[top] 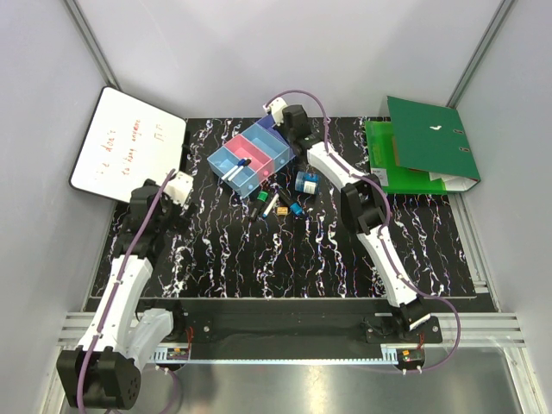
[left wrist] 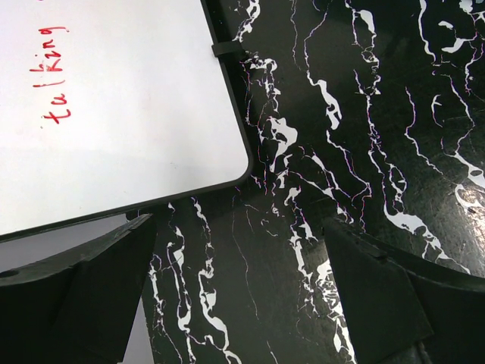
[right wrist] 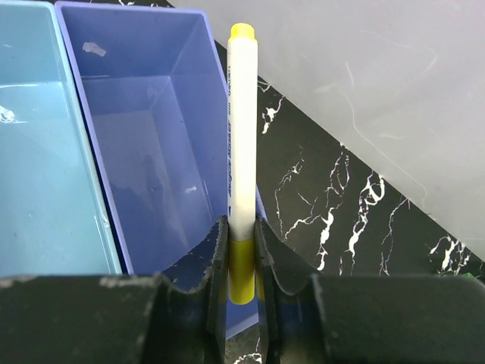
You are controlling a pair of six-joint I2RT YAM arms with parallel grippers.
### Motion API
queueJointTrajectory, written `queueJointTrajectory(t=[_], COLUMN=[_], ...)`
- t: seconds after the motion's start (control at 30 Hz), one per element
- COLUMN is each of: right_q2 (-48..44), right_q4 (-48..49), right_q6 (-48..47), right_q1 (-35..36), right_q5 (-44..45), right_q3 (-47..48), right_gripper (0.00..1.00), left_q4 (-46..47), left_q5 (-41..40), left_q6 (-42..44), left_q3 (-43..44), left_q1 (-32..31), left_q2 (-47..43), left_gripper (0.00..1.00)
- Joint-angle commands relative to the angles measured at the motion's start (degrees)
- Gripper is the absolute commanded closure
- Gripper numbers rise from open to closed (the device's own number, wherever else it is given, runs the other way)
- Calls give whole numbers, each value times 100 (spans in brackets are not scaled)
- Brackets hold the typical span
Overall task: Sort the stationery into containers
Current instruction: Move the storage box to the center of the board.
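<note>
My right gripper (right wrist: 242, 227) is shut on a white marker with a yellow cap (right wrist: 242, 129), clamped at the cap end. The marker hangs over the right wall of the purple bin (right wrist: 144, 152), which stands empty beside a light blue bin (right wrist: 38, 167). From above, the containers (top: 226, 157) sit at the back middle, with my right gripper (top: 278, 123) at their far end. A white marker with a blue cap (top: 237, 166) lies in one bin. A blue roll (top: 306, 181), a green and black marker (top: 263, 197) and small pieces (top: 296, 210) lie on the mat. My left gripper (top: 175, 183) (left wrist: 242, 250) is open over bare mat.
A whiteboard with red writing (top: 129, 142) (left wrist: 114, 114) leans at the back left, its corner just ahead of my left gripper. A large green binder (top: 423, 151) lies at the back right. The black marbled mat (top: 285, 259) covers the table between the arms.
</note>
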Motion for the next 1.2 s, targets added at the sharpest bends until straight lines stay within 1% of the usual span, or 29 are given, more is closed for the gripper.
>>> queueJointTrajectory(t=[0.0, 0.17, 0.27, 0.3, 0.4, 0.43, 0.6, 0.63, 0.83, 1.17], right_q2=[-337, -539, -618, -627, -680, -689, -891, -935, -1409, -1954], right_q4=[225, 234, 234, 234, 234, 225, 216, 225, 234, 243], right_q6=[60, -28, -37, -37, -55, -72, -72, -72, -72, 59], right_q1=[32, 76, 102, 102, 102, 102, 111, 111, 111, 111], right_q5=[-148, -227, -201, -175, -131, -122, -104, -96, -122, -61], right_q3=[-216, -646, -814, -840, -920, -946, -1148, -1270, -1973, -2659], right_gripper=[99, 99, 93, 89, 82, 78, 71, 68, 67, 66], left_q4=[400, 435, 453, 453, 471, 479, 497, 488, 506, 488], left_q5=[-42, -42, -25, -16, -16, -16, -24, -24, 2, -16], left_q6=[71, 98, 89, 98, 89, 89, 106, 106, 89, 89], left_q3=[-25, -16, -24, -33, -68, -77, -68, -60, -33, -7], left_q1=[-26, -26, -26, -26, -26, -26, -26, -26, -26, -26], left_q2=[9, 9, 1, 0, 0, -8, -8, -8, -8, -26], left_gripper=[1, 1, 1, 1, 1, 1, 1, 1, 1, 1])
